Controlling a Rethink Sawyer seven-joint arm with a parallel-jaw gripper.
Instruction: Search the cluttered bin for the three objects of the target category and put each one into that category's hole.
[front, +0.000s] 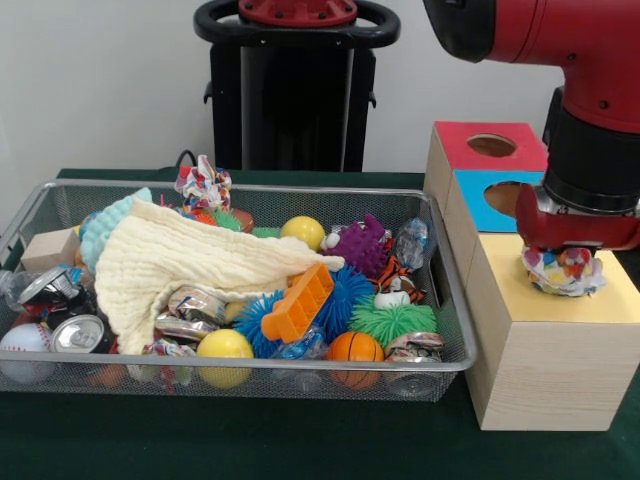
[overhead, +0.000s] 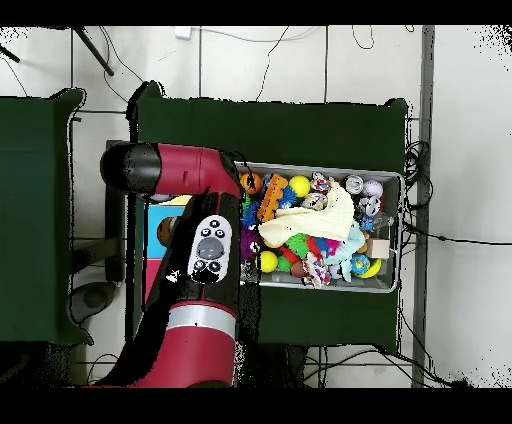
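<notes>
Green-clothed table (front: 250, 440); wire bin (front: 445, 362), cluttered. We log our gripper (front: 566, 262) over the yellow-topped box (front: 540, 345), fingers clamped on one patchwork cloth bundle (front: 563, 272). Step: delivery. Next: release into its hole, hidden beneath. Another bundle (front: 204, 184) sits at the bin's far rim.

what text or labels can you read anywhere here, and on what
None can be read.
Crushed cans in the wire basket: printing too blurred to read.
Button pad on the arm: markings too small to read.
Yellow-topped box: no lettering shows.
</notes>
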